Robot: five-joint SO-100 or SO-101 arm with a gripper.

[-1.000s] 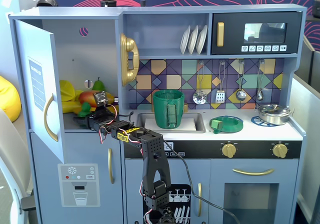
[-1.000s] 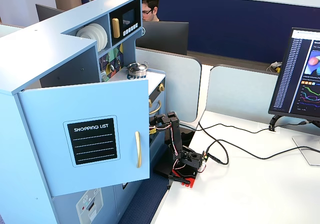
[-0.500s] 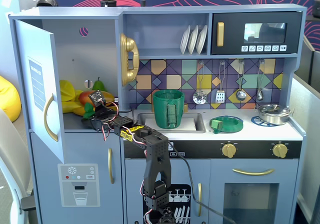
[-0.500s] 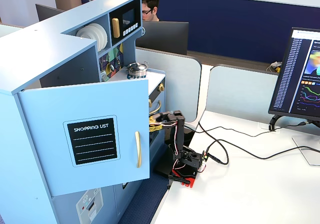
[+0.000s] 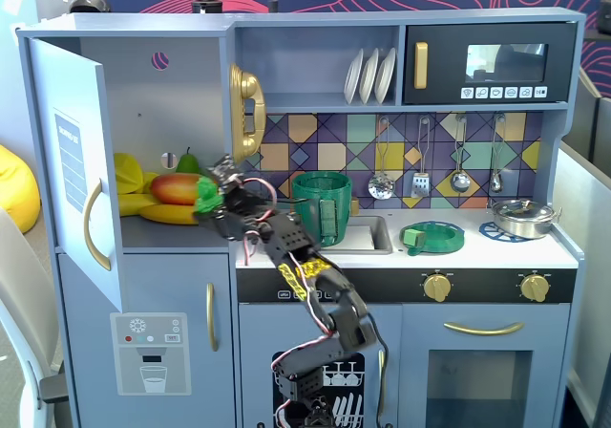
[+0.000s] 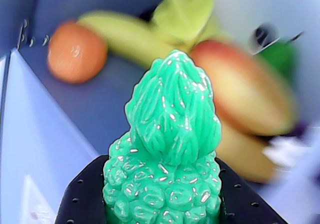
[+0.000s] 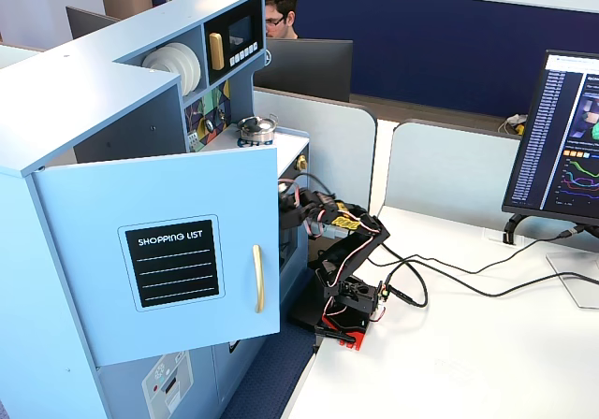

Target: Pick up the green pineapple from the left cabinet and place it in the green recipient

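My gripper (image 5: pixel 210 199) is shut on the green pineapple (image 5: pixel 207 193), held at the right front edge of the left cabinet's (image 5: pixel 196 94) open compartment, just above the shelf. In the wrist view the pineapple (image 6: pixel 167 154) fills the middle, crown up, between my two black fingers (image 6: pixel 85 204). The green recipient (image 5: pixel 323 204), a tall dark-green pot with a strap handle, stands in the sink, to the right of the gripper. In a fixed view from behind the open door (image 7: pixel 178 251), the gripper and pineapple are hidden; only the arm (image 7: pixel 342 241) shows.
In the cabinet lie a mango (image 5: pixel 177 188), bananas (image 5: pixel 167 214), a darker green pear (image 5: pixel 189 163) and, in the wrist view, an orange (image 6: pixel 76 51). A gold phone (image 5: pixel 245 111) hangs on the wall above the gripper. A flat green dish (image 5: pixel 432 236) and a steel pot (image 5: pixel 521 217) sit on the counter.
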